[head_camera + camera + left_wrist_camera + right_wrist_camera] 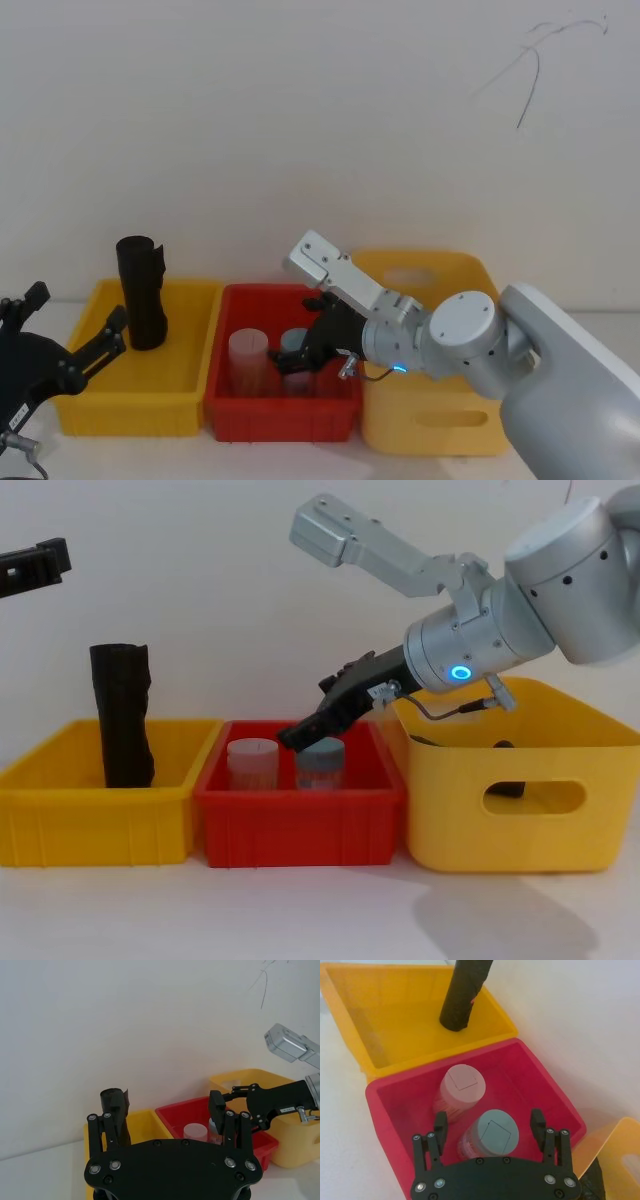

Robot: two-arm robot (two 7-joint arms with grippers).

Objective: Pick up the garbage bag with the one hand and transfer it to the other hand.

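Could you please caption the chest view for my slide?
Right end effector over the grey-lidded jar in the red bin; garbage bag upright in the left yellow bin; left end effector raised.

Free room is left above and beside the garbage bag in the shallow yellow bin. The red bin is blocked by two jars and the right gripper.

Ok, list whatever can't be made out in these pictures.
- Chest view: base of the garbage bag, hidden behind the wall of the left yellow bin.
- Chest view: dark thing in the right yellow basket, glimpsed through the handle slot, unidentifiable.
- Head view: left pincer, arm cut off by the left edge.
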